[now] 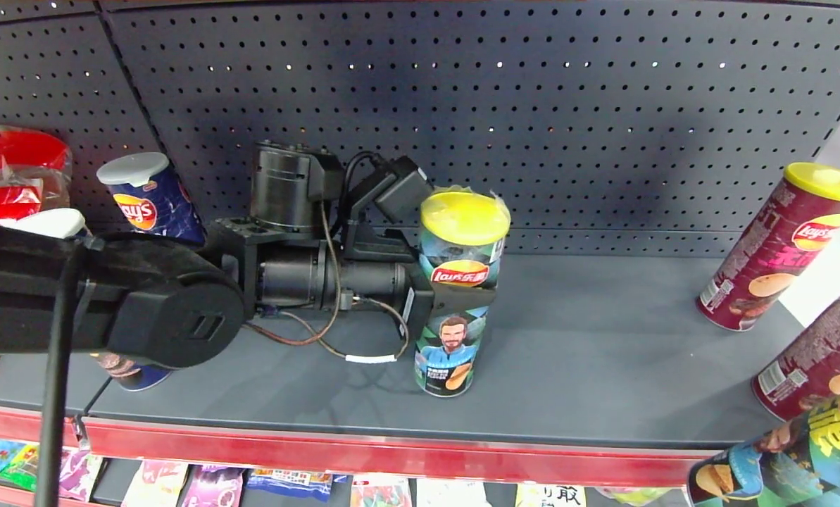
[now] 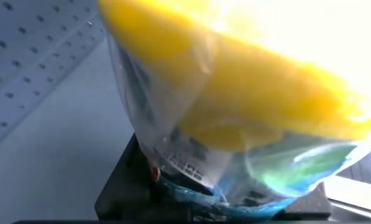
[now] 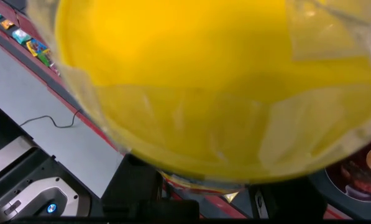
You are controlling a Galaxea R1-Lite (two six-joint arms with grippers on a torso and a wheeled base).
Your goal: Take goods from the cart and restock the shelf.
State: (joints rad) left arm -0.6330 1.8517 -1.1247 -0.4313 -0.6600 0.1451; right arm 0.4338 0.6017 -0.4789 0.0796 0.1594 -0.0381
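A teal chip can (image 1: 458,296) with a yellow lid stands upright on the grey shelf (image 1: 603,366), near its middle. My left gripper (image 1: 462,299) comes in from the left and is shut on the can's middle. The left wrist view shows the same can (image 2: 235,93) from close up, with my left gripper (image 2: 216,205) clamped below the lid. My right gripper (image 3: 210,199) is shut on another yellow-lidded can (image 3: 222,81), held out in front of the shelf. A teal can (image 1: 779,458) lies tilted at the head view's lower right corner.
Two maroon cans (image 1: 779,246) (image 1: 821,352) lean at the shelf's right end. A blue can with a white lid (image 1: 148,193) tilts behind my left arm, with red packs (image 1: 11,169) beyond it. A pegboard wall (image 1: 532,105) backs the shelf; its front has a red lip (image 1: 391,451).
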